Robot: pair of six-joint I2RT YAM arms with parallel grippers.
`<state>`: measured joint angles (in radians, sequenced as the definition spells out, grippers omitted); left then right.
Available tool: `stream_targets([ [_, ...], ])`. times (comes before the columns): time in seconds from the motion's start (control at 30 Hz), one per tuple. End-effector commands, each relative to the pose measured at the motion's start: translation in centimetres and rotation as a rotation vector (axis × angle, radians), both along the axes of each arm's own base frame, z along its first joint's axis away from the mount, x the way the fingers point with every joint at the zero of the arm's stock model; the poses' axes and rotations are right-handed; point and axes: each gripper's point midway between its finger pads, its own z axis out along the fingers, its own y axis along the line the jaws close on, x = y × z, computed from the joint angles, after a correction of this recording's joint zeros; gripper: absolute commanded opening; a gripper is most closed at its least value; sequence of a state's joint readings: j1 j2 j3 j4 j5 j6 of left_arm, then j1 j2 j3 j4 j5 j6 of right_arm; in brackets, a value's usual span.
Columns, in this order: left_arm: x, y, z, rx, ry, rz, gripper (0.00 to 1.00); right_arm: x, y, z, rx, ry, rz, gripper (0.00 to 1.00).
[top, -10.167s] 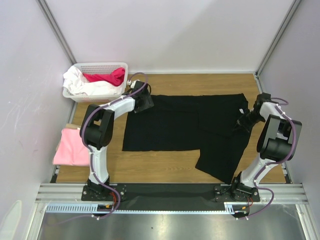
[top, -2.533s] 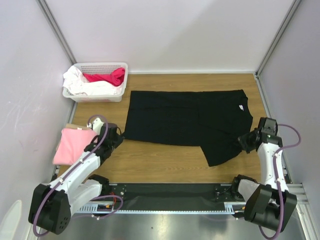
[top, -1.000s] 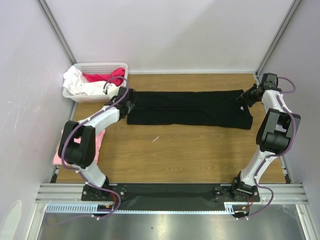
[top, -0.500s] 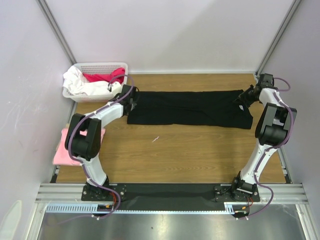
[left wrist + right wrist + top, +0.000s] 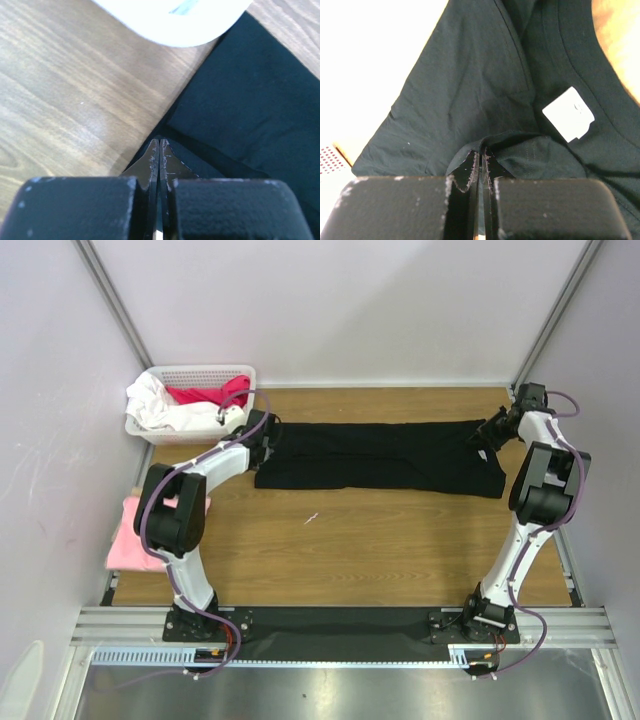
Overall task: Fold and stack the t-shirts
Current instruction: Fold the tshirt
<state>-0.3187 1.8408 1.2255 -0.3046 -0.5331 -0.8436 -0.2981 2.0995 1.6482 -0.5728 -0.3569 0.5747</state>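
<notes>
The black t-shirt (image 5: 380, 455) lies folded into a long strip across the back of the table. My left gripper (image 5: 268, 432) sits at its left end, jaws shut on the black t-shirt's edge (image 5: 250, 100), tips (image 5: 159, 142) low over the wood. At the far right end by the collar, my right gripper (image 5: 490, 432) is shut on a bunched fold of the black cloth (image 5: 470, 75), just below the tips (image 5: 481, 149). A white neck label (image 5: 568, 114) shows beside it. The pink t-shirt (image 5: 125, 540) lies at the table's left edge, partly hidden by the left arm.
A white basket (image 5: 190, 405) with white and red clothes stands at the back left, close to my left gripper; its rim (image 5: 175, 15) shows in the left wrist view. Side walls stand close on both sides. Bare wood (image 5: 350, 550) stretches in front of the shirt.
Both grippers carried the shirt's near edge partway to the far edge, folding it into a strip. Over the last second they have only crept slightly; the shirt lies the same.
</notes>
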Motion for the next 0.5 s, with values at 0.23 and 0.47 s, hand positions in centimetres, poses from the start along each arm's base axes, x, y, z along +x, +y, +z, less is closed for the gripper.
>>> stream_targets([
  [0.23,0.1,0.7,0.0,0.03,-0.008,0.052,0.0,2.3,-0.9,0.9,-0.031,-0.05,0.025,0.0],
  [0.47,1.8,-0.3,0.1,0.03,-0.028,-0.009,0.0,2.9,-0.9,0.8,-0.029,-0.052,0.042,0.0],
])
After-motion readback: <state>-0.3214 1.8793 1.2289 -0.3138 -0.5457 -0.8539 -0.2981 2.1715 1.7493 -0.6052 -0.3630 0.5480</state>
